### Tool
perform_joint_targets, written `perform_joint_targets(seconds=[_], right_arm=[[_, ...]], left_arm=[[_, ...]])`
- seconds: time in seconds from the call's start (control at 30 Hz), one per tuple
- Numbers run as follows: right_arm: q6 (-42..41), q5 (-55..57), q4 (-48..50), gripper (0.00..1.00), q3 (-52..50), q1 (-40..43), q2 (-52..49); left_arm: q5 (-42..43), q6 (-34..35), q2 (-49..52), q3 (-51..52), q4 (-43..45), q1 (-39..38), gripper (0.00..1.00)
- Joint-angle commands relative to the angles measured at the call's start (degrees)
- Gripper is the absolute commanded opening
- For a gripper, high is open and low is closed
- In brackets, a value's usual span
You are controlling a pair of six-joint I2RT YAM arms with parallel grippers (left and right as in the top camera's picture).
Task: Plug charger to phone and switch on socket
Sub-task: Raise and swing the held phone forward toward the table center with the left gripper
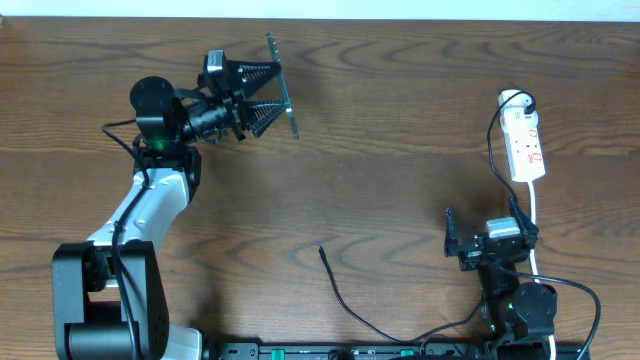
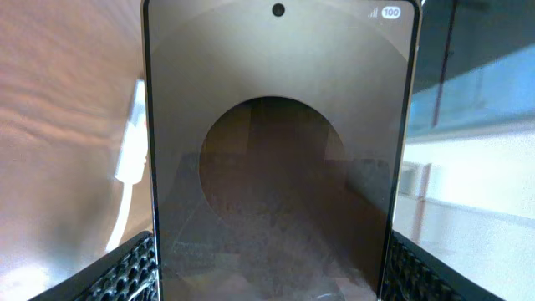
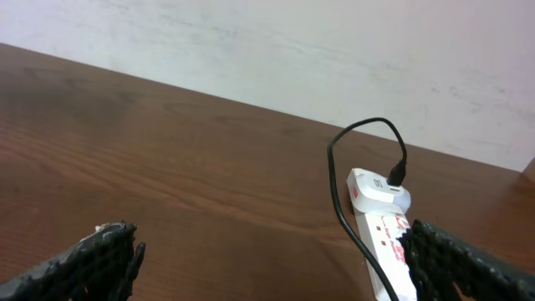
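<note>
Left gripper [image 1: 268, 95] clamps the phone [image 1: 284, 85] on edge, presumably to present its port. Right gripper [image 1: 487, 228], jaws apart, holds nothing. The charger [image 1: 333, 283] sits ungrasped in the power strip ahead of it.

Dark brown wood-grain table [image 1: 400, 160], filling almost all of the overhead view. Behind its far edge, an off-white wall [image 3: 276, 50], matt, faintly scuffed and streaked. Even, diffuse light. In the left wrist view, blurred pale and bluish surfaces [image 2: 476, 92], too unclear to name.

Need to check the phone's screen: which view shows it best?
Left wrist: the phone fills the frame, face on. Overhead shows it only edge-on in the left gripper; right wrist misses it.
</note>
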State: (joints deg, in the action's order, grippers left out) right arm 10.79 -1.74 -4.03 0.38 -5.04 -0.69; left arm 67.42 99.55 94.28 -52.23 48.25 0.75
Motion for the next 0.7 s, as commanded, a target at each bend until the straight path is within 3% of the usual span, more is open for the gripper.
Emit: perform_joint_targets(seconds=[0.0, 0.17, 0.67], right_arm=[[-0.44, -0.33, -0.24, 0.99, -0.07, 0.28, 0.37], [-0.44, -0.33, -0.24, 0.99, -0.07, 0.28, 0.37], [-0.44, -0.33, -0.24, 0.99, -0.07, 0.28, 0.37]], left_arm=[[0.94, 12.87, -1.18, -1.68, 1.03, 0.26, 0.08], [0.81, 20.06, -1.18, -1.68, 0.96, 0.26, 0.08], [-1.31, 20.06, -1.18, -1.68, 0.92, 0.26, 0.07]])
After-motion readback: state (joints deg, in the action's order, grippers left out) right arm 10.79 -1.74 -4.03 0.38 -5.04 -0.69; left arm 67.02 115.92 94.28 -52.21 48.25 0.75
